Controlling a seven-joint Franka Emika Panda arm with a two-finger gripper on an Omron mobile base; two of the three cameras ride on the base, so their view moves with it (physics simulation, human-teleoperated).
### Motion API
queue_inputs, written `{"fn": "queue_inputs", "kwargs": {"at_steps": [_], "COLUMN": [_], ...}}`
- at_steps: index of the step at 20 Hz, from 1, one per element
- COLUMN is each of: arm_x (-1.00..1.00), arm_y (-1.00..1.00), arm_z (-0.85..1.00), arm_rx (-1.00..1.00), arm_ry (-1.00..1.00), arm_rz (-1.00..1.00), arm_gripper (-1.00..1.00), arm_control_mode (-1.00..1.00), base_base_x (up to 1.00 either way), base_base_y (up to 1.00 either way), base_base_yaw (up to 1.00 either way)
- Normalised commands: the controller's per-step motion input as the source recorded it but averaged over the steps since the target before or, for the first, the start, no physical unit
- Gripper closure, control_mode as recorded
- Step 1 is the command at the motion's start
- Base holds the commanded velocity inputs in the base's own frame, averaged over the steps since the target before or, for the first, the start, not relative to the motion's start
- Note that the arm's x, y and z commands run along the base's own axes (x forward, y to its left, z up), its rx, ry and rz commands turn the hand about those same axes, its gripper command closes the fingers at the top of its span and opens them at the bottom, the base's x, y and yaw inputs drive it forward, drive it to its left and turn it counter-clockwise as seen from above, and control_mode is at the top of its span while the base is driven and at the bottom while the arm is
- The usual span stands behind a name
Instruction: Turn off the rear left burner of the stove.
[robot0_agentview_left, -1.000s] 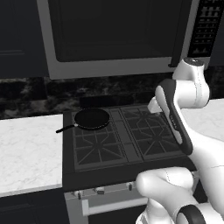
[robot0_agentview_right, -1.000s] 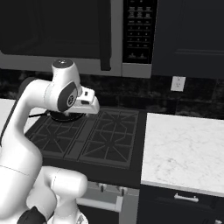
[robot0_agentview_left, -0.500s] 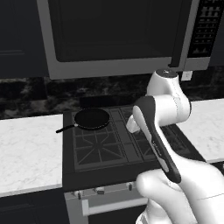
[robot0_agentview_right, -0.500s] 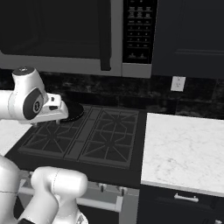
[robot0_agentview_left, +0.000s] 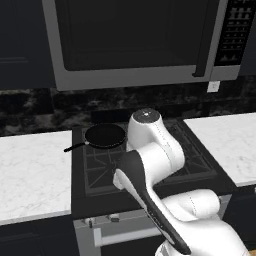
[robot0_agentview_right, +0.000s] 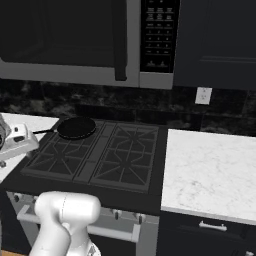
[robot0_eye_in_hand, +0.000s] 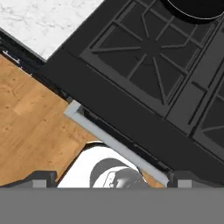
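The stove (robot0_agentview_left: 100, 197) (robot0_agentview_right: 65, 187) is a black four-burner range with small knobs (robot0_agentview_right: 117, 214) on its front panel. A round black frying pan (robot0_agentview_left: 105, 136) (robot0_agentview_right: 76, 127) (robot0_eye_in_hand: 197, 8) sits on the rear left burner (robot0_agentview_right: 101, 129) and covers most of its grate. My gripper (robot0_eye_in_hand: 113, 178) hangs open above the stove's front left edge and looks down on the front left grate (robot0_eye_in_hand: 146, 48) and the oven handle bar (robot0_eye_in_hand: 113, 146). Its two finger tips (robot0_eye_in_hand: 43, 177) stand wide apart with nothing between them. My white wrist (robot0_agentview_right: 16, 142) shows at the left edge of the right base view.
A large microwave (robot0_agentview_left: 135, 40) hangs over the stove. White marble counters (robot0_agentview_left: 30, 172) (robot0_agentview_right: 210, 170) flank it on both sides. A wooden floor (robot0_eye_in_hand: 30, 127) lies in front. My folded arm (robot0_agentview_left: 150, 165) hides the stove's middle in the left base view.
The arm has swung from the right side of the stove across to its left, and the hand has dropped toward the front left corner. The pan has not moved.
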Motion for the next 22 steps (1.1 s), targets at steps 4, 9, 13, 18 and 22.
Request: {"fn": "queue_inputs", "kwargs": {"at_steps": [4,9,13,18,22], "arm_x": [-0.63,-0.48,-0.05,0.02,0.15], "arm_y": [1.00,0.55,-0.12,-0.16,0.01], "arm_z": [-0.87,-1.00,-0.71,-0.38,-0.43], "arm_rx": [-0.26,-0.32,-0.40,-0.34,-0.28], "arm_ry": [0.00,-0.01,-0.32,-0.39,-0.35], "arm_rz": [0.20,0.22,0.19,0.15,0.01], "arm_gripper": [-1.00,-1.00,-1.00,-1.00,-1.00], "arm_control_mode": [-1.00,-1.00,-1.00,-1.00,-1.00], "base_base_x": [0.00,0.00,0.00,0.00,0.00], "base_base_y": [0.00,0.00,0.00,0.00,0.00], "base_base_yaw": [0.00,0.00,0.00,0.00,0.00]}}
